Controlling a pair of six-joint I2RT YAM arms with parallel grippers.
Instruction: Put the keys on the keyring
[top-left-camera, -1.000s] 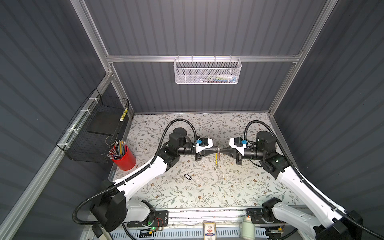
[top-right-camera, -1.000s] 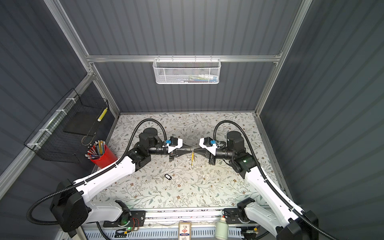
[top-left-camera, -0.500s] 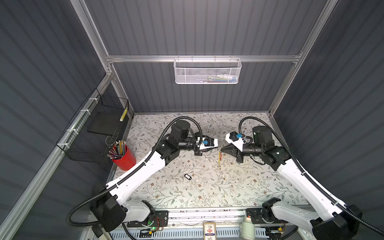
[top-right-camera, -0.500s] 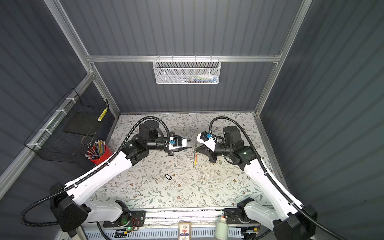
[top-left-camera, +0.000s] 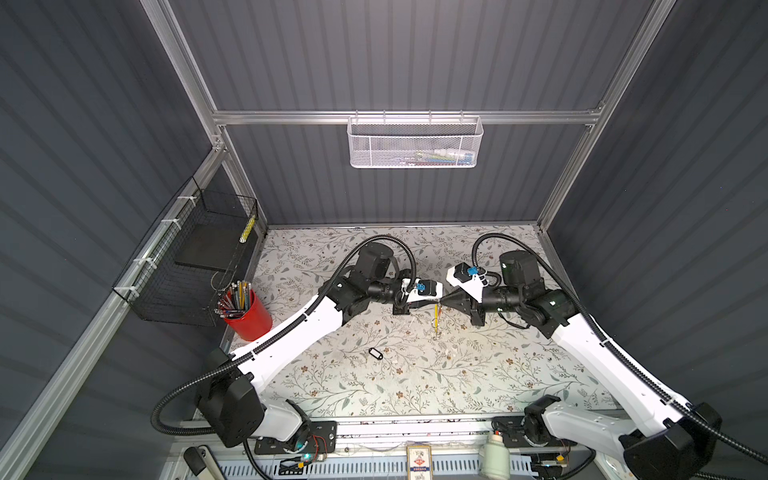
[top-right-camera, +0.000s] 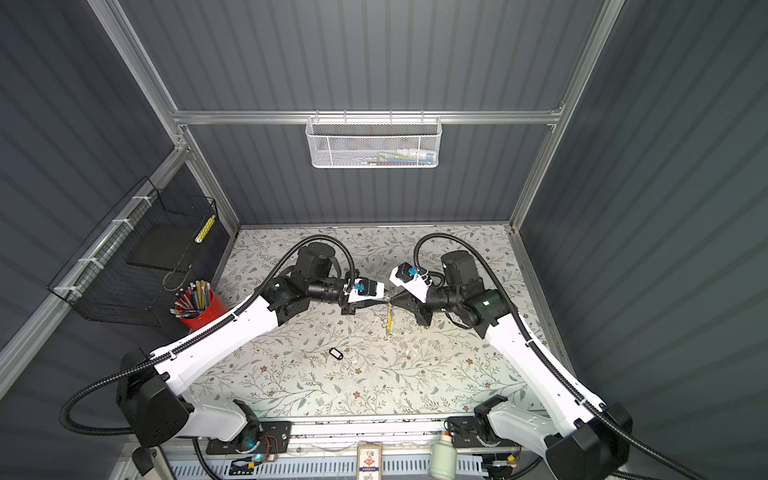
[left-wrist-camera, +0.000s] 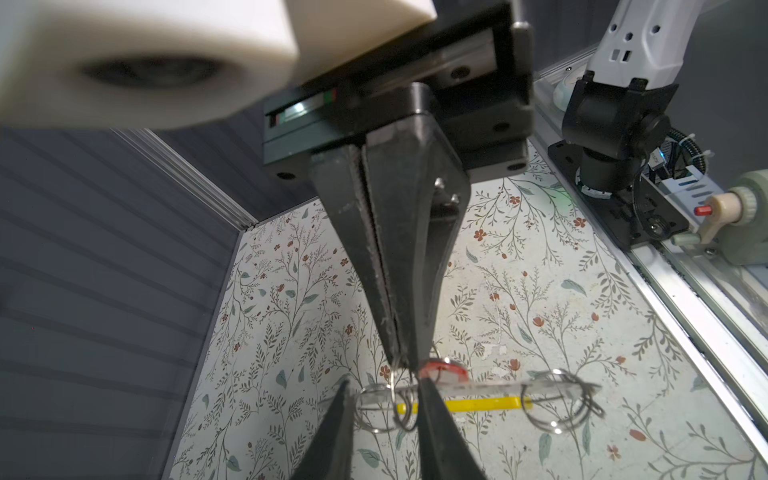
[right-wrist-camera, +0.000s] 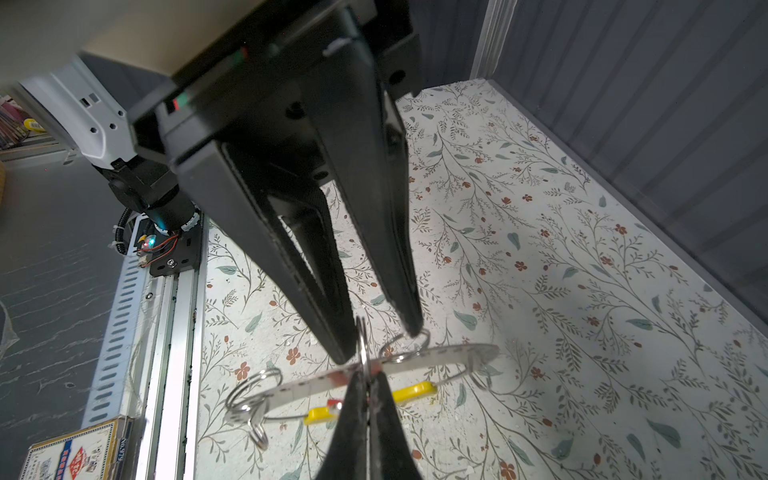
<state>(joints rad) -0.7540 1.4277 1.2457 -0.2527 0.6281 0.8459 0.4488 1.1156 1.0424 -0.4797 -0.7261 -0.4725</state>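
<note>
Keyring (right-wrist-camera: 413, 391) in right end effector (right-wrist-camera: 368, 376)

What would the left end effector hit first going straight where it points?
Likely the keyring, straddled by the open left end effector; the right end effector, shut on it, sits just behind. Depth unclear.

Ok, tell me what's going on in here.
Above the table, the right end effector is shut on the keyring, which hangs below it with the orange-red key tag beside the grip. The left end effector faces it, open, its fingers either side of the keyring. The black-framed key lies on the table, not yet threaded on.
</note>
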